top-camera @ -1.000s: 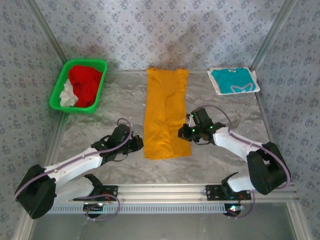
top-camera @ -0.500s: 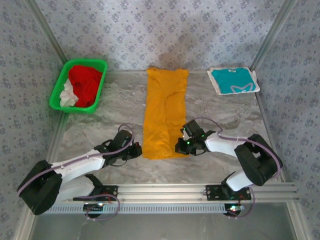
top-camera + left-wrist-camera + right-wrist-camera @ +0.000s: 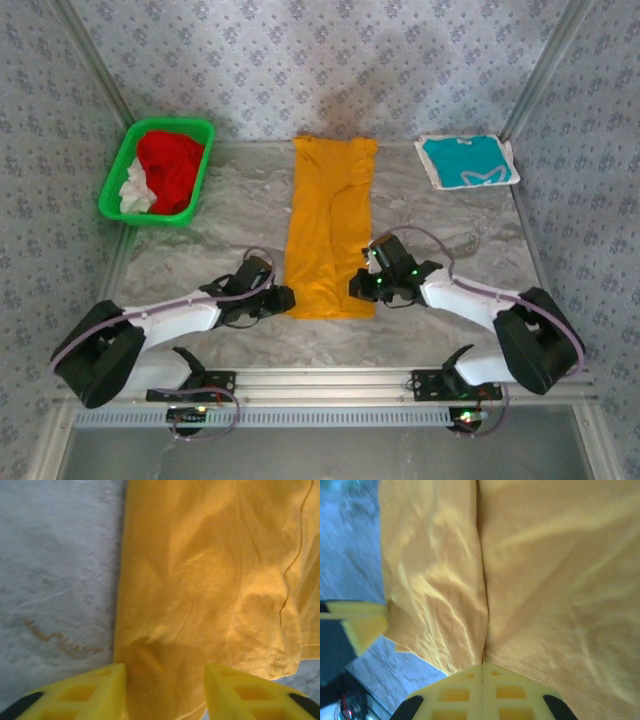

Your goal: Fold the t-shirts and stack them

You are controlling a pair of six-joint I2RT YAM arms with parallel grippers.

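The yellow-orange t-shirt [image 3: 330,225] lies as a long narrow strip down the middle of the table, its hem toward me. My left gripper [image 3: 285,299] is at the hem's left corner. In the left wrist view it [image 3: 165,692] stands open, and the stitched hem [image 3: 200,672] lies flat between its fingers [image 3: 85,695]. My right gripper [image 3: 357,287] is over the strip's lower part, inward of the right corner. Its fingertips [image 3: 482,680] are pressed together, and a crease of the cloth [image 3: 545,580] runs into them. The teal t-shirt [image 3: 468,160] lies folded at the back right.
A green basket [image 3: 115,190] with red and white cloth stands at the back left. Bare marbled tabletop [image 3: 220,225] lies on both sides of the yellow strip. The left gripper's yellow finger [image 3: 362,622] shows at the left edge of the right wrist view.
The left gripper has opened at the hem's left corner after being shut. Both grippers came nearer along the shirt's sides, and the strip's lower end has narrowed.
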